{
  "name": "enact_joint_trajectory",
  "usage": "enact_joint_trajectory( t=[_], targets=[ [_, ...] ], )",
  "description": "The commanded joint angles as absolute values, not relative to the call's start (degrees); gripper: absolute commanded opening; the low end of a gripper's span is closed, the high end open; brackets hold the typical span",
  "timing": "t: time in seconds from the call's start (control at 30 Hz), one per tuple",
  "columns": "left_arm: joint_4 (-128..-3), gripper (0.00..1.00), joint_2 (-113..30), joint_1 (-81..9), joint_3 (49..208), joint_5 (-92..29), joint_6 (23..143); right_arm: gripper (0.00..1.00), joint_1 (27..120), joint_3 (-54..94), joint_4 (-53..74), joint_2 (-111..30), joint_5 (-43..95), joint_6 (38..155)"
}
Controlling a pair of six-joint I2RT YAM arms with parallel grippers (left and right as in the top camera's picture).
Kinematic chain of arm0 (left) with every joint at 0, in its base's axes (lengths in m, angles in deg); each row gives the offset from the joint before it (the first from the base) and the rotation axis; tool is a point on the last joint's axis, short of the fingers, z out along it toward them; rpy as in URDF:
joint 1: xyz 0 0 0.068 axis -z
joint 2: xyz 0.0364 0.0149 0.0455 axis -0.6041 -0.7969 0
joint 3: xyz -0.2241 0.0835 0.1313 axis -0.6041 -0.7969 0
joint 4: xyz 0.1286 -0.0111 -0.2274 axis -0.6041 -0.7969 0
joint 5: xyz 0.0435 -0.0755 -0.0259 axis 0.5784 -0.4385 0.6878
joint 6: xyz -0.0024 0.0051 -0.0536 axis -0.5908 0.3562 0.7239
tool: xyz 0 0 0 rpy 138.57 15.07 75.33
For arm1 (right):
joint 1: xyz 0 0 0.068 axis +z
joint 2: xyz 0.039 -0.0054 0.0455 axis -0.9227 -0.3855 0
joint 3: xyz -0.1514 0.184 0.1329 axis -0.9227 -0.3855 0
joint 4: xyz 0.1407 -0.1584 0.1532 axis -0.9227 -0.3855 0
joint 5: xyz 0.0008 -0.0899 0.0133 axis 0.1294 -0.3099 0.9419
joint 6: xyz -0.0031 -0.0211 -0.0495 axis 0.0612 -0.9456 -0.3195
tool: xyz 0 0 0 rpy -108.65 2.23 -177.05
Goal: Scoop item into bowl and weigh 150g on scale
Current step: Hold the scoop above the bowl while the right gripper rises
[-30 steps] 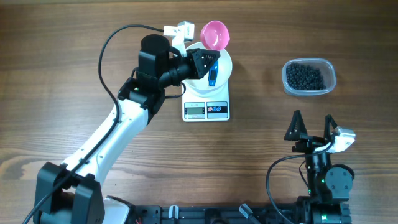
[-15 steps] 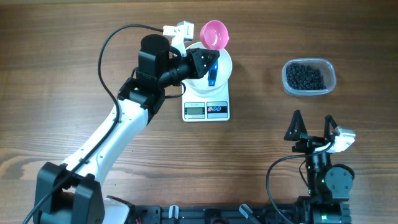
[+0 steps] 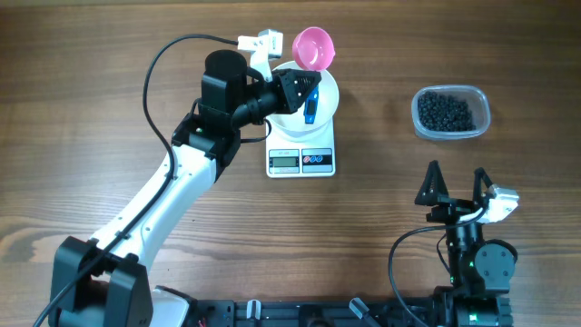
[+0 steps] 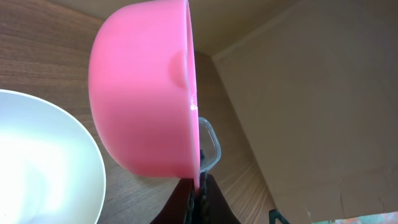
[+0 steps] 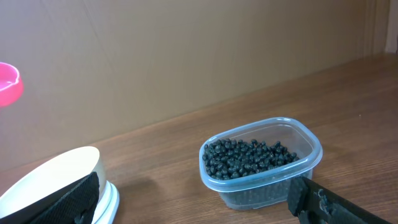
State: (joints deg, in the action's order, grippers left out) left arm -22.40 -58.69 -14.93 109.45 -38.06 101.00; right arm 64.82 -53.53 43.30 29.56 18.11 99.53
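- The left gripper (image 3: 310,84) is clamped shut on the blue handle of a pink scoop (image 3: 314,49). In the left wrist view the closed fingertips (image 4: 198,198) pinch the handle next to the cup, and the cup is turned on its side.
- From above, the pink cup hangs at the 12 o'clock edge of the white bowl (image 3: 329,91), tilted so that its opening shows to the camera.
- The white bowl sits on the scale (image 3: 300,156), a little toward 12 o'clock from the middle of the table (image 3: 109,82). The left arm covers the bowl's 9 o'clock side.
- The scale's grey display (image 3: 284,162) and two small buttons (image 3: 316,161) face 6 o'clock; the reading is too small to make out.
- The black beads (image 3: 446,111) lie heaped in a clear tub (image 3: 481,116) at about 3 o'clock from the scale, well apart from it.
- In the right wrist view the beads (image 5: 249,157) fill the tub (image 5: 311,149) to below its rim, and the bowl (image 5: 56,177) shows at 9 o'clock from it.
- The right gripper (image 3: 457,173) stands at about 6 o'clock from the tub, its jaws spread wide and nothing between them. It points toward 12 o'clock.
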Motion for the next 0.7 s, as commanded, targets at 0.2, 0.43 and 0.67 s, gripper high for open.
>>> enact_joint_trajectory(
  t=[0.2,0.43,0.67],
  targets=[
    [-17.92,0.04,-59.24,-14.84,110.55,-34.5,102.84,1.0,64.89,-53.56,43.6,29.96,17.95,99.82],
    [-12.78,0.04,-59.22,-18.12,110.55,-35.33,118.16,1.0,64.89,-53.56,43.6,29.96,17.95,99.8],
    [-12.43,0.04,-59.24,-23.21,110.55,-39.55,139.91,1.0,64.89,-53.56,44.13,29.96,17.32,112.08]
  ],
)
